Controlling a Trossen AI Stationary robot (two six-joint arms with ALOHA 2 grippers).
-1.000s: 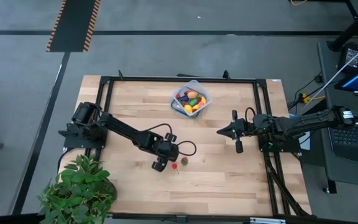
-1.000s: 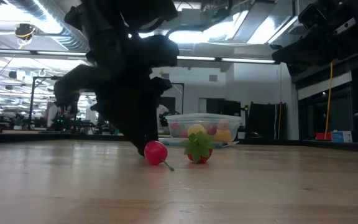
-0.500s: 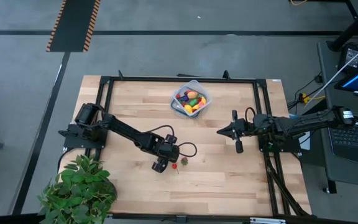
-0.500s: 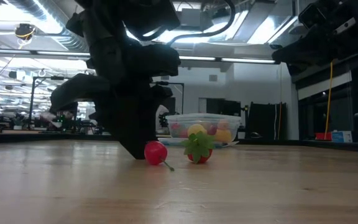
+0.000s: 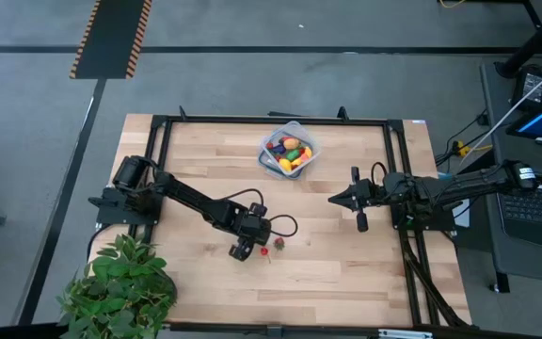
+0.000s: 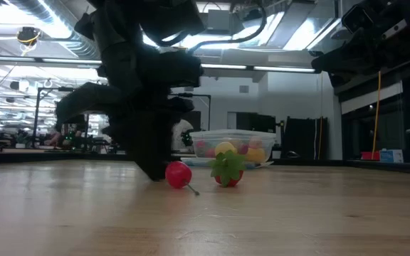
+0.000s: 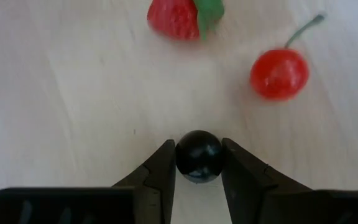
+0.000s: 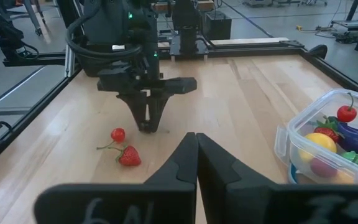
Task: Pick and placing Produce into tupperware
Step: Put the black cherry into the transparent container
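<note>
My left gripper (image 5: pixel 245 248) points down at the table's middle, shut on a small black berry (image 7: pixel 199 155) that sits on the wood. Just to its right lie a red cherry (image 7: pixel 279 73) with a green stem and a strawberry (image 7: pixel 178 17), both loose on the table; they also show in the low view as the cherry (image 6: pixel 179 174) and the strawberry (image 6: pixel 227 170). The clear tupperware (image 5: pixel 288 151) stands at the far middle with several coloured produce pieces inside. My right gripper (image 5: pixel 333 199) hovers shut at the right, away from everything. My left gripper pinches the black berry's two opposite sides (image 7: pixel 180 159) between its two fingertips (image 7: pixel 164 169). The fingers come from above, slanting steeply down. The berry sits at the fingers' free ends, and I cannot tell if it is lifted off the wood.
A leafy potted plant (image 5: pixel 119 287) stands at the near left corner. A black frame rail (image 5: pixel 271 120) runs around the table. Bare wood lies between the left gripper and the tupperware (image 8: pixel 328 140).
My left gripper has stayed over the same spot by the cherry. In the low view its finger next to the cherry has drawn back from it, the fingers closing together. The cherry and strawberry have not moved.
</note>
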